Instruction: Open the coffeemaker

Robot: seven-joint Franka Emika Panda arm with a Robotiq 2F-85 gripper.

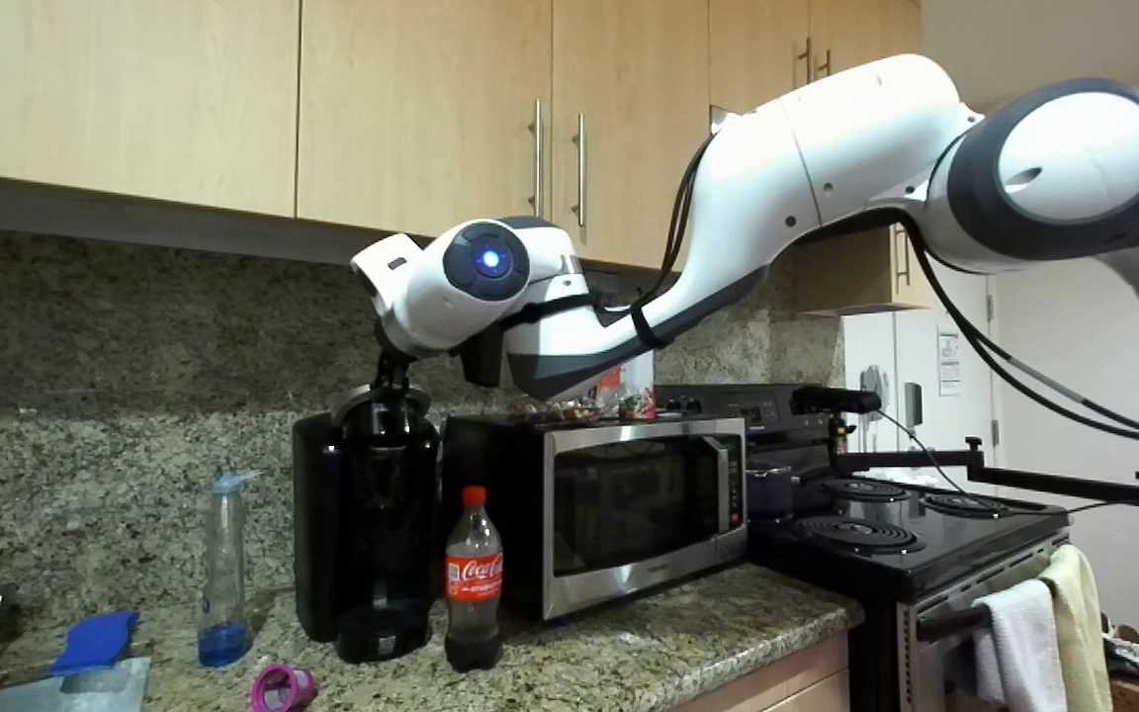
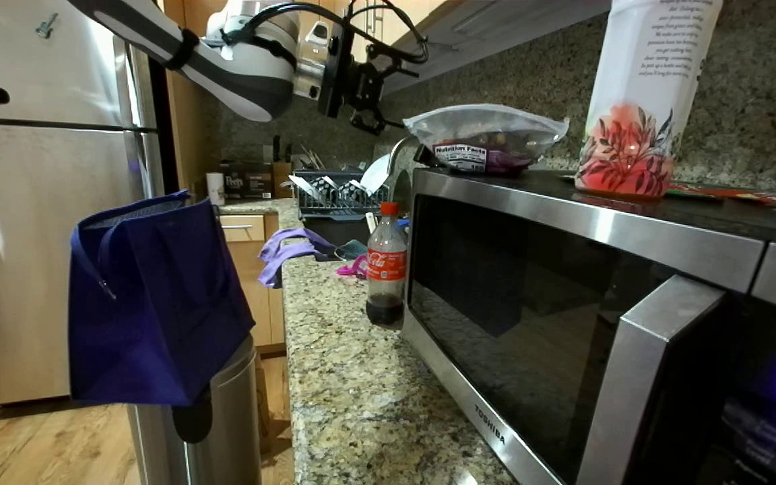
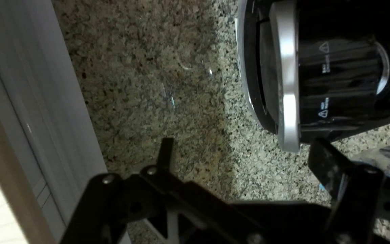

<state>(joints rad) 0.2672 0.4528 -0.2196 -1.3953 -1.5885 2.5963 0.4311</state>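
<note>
The coffeemaker (image 1: 387, 534) is tall, black and boxy and stands upright on the counter. Its rounded top with a silver band looks closed. In the wrist view the coffeemaker (image 3: 340, 84) is at the upper right, with the silver band (image 3: 288, 98) running down its near side. My gripper (image 1: 392, 371) is just above its top in an exterior view. In the wrist view the gripper (image 3: 241, 144) is open and empty; the band's lower end is close to the right-hand finger, and I cannot tell if they touch. The gripper (image 2: 378, 121) also shows in an exterior view, where the microwave side hides the coffeemaker.
A cola bottle (image 1: 474, 588) and a stainless microwave (image 1: 644, 504) stand beside the coffeemaker. A clear spray bottle (image 1: 223, 583) and a pink cup (image 1: 283, 687) are on its other side. A snack bag (image 2: 489, 138) and white bottle (image 2: 644, 101) top the microwave. Cabinets (image 1: 421, 109) hang above.
</note>
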